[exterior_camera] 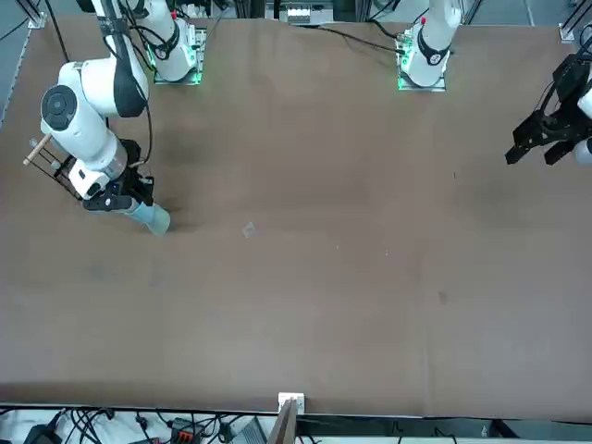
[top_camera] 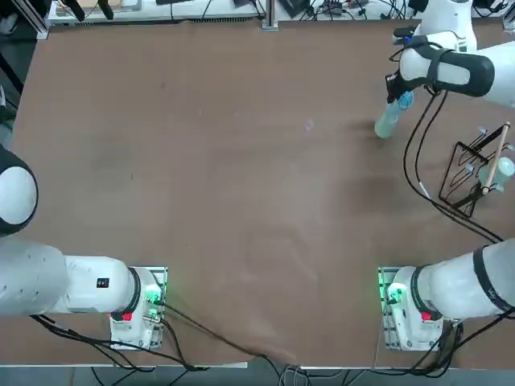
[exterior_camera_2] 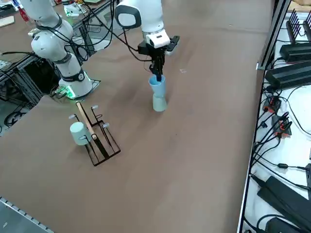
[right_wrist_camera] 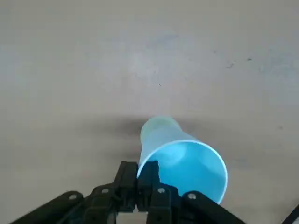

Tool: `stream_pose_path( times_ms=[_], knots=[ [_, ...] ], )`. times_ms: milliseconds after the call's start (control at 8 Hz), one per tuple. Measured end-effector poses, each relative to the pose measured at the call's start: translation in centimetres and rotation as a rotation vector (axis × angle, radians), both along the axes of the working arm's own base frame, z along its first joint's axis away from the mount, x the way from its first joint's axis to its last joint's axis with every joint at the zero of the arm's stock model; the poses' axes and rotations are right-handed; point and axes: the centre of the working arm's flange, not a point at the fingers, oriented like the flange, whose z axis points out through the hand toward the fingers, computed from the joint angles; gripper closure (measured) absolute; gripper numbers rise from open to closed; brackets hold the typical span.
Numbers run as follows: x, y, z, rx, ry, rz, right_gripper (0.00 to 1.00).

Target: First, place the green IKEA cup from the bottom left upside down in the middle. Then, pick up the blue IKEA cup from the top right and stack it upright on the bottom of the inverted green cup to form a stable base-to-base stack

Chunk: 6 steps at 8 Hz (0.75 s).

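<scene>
Fingers [right_wrist_camera: 138, 175] pinch the smooth blue cup's [right_wrist_camera: 187, 168] rim (upright) above the inverted green cup [exterior_camera_2: 159, 102].

I see a black wire rack [exterior_camera_2: 99, 141] with a wooden dowel [exterior_camera_2: 88, 122] and a pale cup [exterior_camera_2: 77, 133] on the brown table [exterior_camera_2: 194, 145], cables [exterior_camera_2: 279, 126] alongside.

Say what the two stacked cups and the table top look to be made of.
Blue cup: likely plastic, smooth, thin-walled, with a soft sheen inside. The right gripper is shut on its rim.
Green cup beneath it, inverted: looks like the same smooth plastic, pale.
Table: brown, matte, seamless sheet; material unclear.
</scene>
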Motion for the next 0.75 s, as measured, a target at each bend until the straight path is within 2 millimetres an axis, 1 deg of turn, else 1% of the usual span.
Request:
stream_pose_path(
  times_ms=[750],
  knots=[
    [0.02, -0.07, -1.00, -0.004, 0.018, -0.003, 0.96]
  ],
)
